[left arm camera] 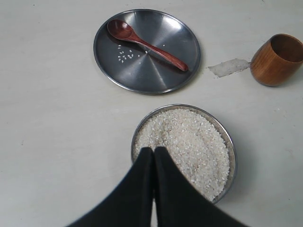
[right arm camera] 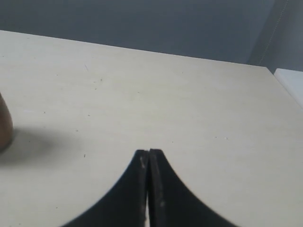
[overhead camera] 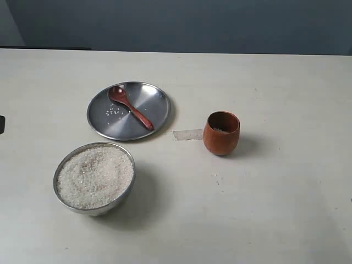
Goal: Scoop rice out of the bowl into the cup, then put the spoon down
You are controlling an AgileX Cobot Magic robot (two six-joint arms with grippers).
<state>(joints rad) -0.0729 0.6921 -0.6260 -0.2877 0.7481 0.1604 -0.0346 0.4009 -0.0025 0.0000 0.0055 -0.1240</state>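
The steel bowl (overhead camera: 94,207) (left arm camera: 230,146), heaped with white rice (overhead camera: 94,176) (left arm camera: 189,142), stands near the table's front left. The reddish-brown wooden spoon (overhead camera: 130,107) (left arm camera: 147,44) lies on the flat steel plate (overhead camera: 151,104) (left arm camera: 184,42), with a few grains beside it. The wooden cup (overhead camera: 221,133) (left arm camera: 277,60) stands upright to the right; a little rice shows inside it. My left gripper (left arm camera: 153,149) is shut and empty, held high and pointing toward the bowl. My right gripper (right arm camera: 149,152) is shut and empty over bare table, right of the cup's edge (right arm camera: 4,125). Neither gripper shows in the exterior view.
A strip of clear tape (overhead camera: 187,134) (left arm camera: 228,66) lies on the table between plate and cup. A few spilled grains (overhead camera: 217,179) lie in front of the cup. The table's far edge meets a dark wall (overhead camera: 181,25).
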